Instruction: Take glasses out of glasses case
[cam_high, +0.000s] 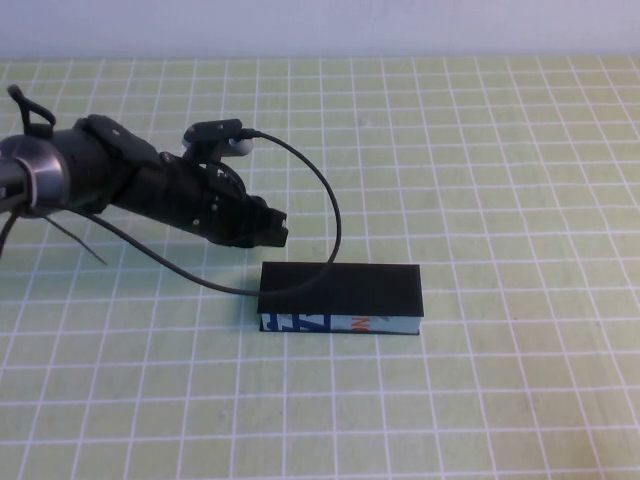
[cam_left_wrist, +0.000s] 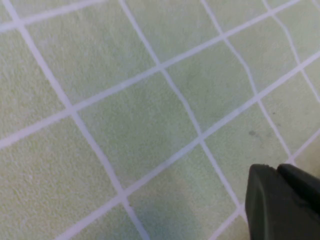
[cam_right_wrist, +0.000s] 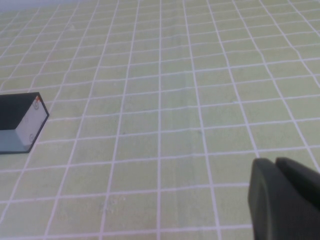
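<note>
Showing only in the wrist view, right end effector (cam_right_wrist: 280, 200) hangs shut beyond glasses case (cam_right_wrist: 20, 122).

A pale green mat (cam_high: 500, 150) printed with a white grid covers the whole tabletop (its lines look slightly wavy up close). Behind its far edge runs a plain whitish wall (cam_high: 320, 25), filling the top strip of the high view.

Left gripper (cam_high: 274, 229) behind glasses case (cam_high: 340, 290), left.

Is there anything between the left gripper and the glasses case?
In the high view, only a short strip of bare mat separates the left gripper from the closed glasses case. The right gripper sits far off.
</note>
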